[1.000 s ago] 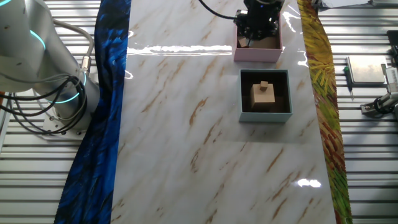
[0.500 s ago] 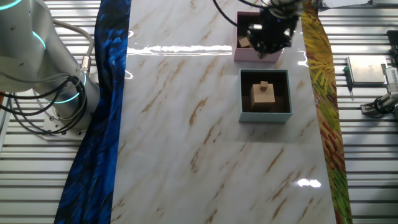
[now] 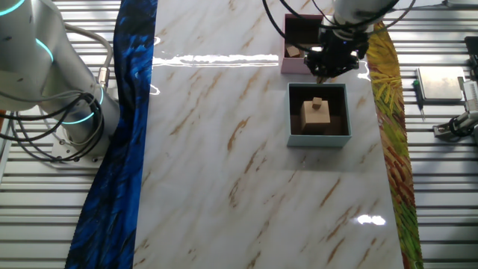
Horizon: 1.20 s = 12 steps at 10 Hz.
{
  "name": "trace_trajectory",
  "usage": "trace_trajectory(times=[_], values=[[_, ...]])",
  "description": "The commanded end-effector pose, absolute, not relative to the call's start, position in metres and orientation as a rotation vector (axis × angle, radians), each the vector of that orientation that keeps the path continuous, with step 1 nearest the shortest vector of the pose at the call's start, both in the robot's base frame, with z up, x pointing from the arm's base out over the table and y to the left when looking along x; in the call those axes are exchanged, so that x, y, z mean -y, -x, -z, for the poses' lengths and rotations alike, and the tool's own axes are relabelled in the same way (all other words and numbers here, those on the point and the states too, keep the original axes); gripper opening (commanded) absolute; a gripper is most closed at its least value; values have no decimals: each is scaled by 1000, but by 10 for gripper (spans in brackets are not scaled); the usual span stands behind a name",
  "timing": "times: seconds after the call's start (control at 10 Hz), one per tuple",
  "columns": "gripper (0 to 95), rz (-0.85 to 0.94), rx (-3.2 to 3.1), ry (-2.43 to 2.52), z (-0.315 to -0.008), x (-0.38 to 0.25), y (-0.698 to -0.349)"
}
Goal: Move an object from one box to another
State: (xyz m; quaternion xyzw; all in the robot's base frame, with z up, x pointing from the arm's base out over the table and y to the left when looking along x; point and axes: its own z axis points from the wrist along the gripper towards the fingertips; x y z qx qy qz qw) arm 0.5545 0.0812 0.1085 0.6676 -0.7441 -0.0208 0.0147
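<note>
Robot arm base: one, white with a teal light ring, standing at the far left beside the table, dark cables looping under it.
Blue cloth strip: one, running down the table's left edge.
Marble table: one, white with tan veins, bare across its middle.
Pink-walled box: one, square, dark maroon inside, at the far end of the table; its right part is hidden behind the gripper.
Block in the pink box: one small tan piece visible against the left inner wall.
Grey-blue box: one, square, dark brown lining, just in front of the pink box with a narrow gap between them.
Object in the grey-blue box: one larger tan wooden block resting on the box floor, with one small cube sitting on top; nothing touches them.
Gripper: one, black, hanging above the gap between the two boxes, over the pink box's near right corner and the grey-blue box's far rim.
Fingers: too dark and blurred to tell how far apart they stand; I cannot tell whether they grasp anything.
Yellow patterned strip: one, along the table's right edge.
Metal parts: a flat grey square and a dark tool on the slatted frame at the far right.
</note>
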Motion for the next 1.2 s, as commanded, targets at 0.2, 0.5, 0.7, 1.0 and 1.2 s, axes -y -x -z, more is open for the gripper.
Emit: trace_trajectory(times=[0.2, 0.5, 0.7, 1.0, 1.2], values=[[0, 55, 2438, -1929, -109, -81, -555], [380, 38, 2396, -1963, -107, -78, -555], [570, 42, 2374, -1994, -106, -68, -556], [570, 36, 2344, -2023, -106, -54, -556], [570, 41, 2330, -2047, -102, -48, -556]])
